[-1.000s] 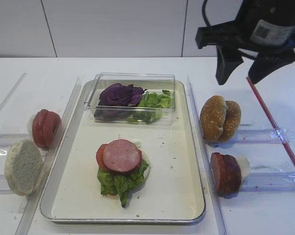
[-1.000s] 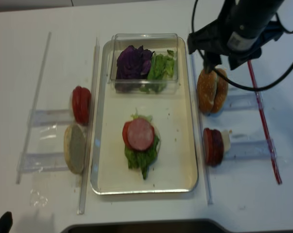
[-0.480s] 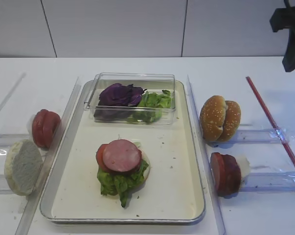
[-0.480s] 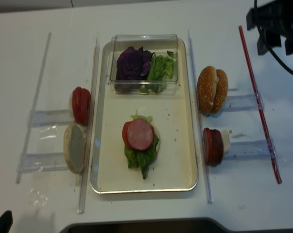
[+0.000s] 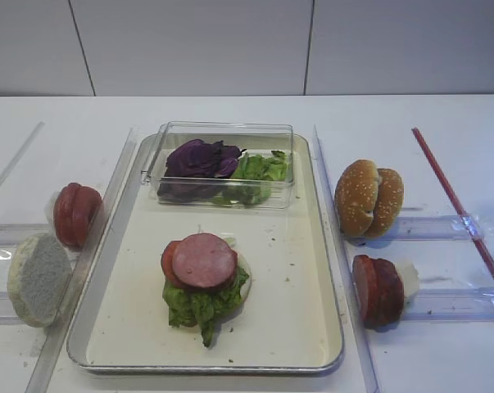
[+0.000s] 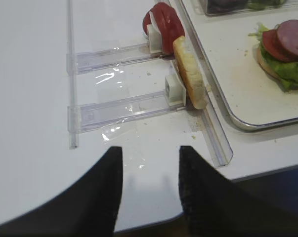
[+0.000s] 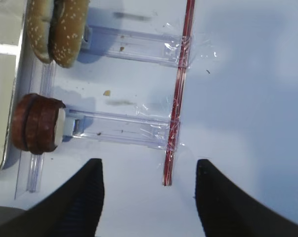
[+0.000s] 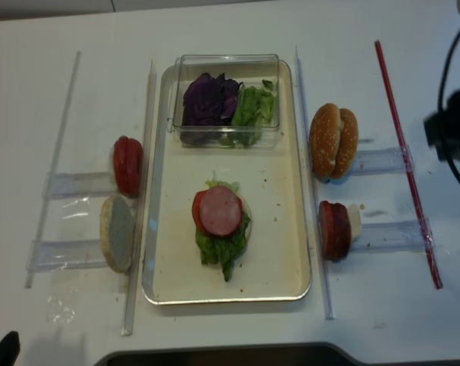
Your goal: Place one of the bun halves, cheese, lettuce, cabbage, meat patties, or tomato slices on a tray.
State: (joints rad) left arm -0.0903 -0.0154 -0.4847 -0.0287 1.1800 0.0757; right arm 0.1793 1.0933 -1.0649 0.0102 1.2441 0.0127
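On the silver tray lies a stack: a meat patty on a tomato slice over lettuce. Bun halves and meat patties stand on edge right of the tray. Tomato slices and one bun half stand on its left. Cabbage and more lettuce fill a clear box. Cheese is out of view. My right gripper hangs open and empty over bare table, right of the patties. My left gripper is open and empty near the table's front left.
Clear plastic racks hold the food upright on both sides of the tray. A red strip runs along the right racks' ends. The clear box sits at the tray's far end. The table's front edge is close to my left gripper.
My right arm has swung from above the bun halves to the right and out of the exterior high view. The food has not moved.
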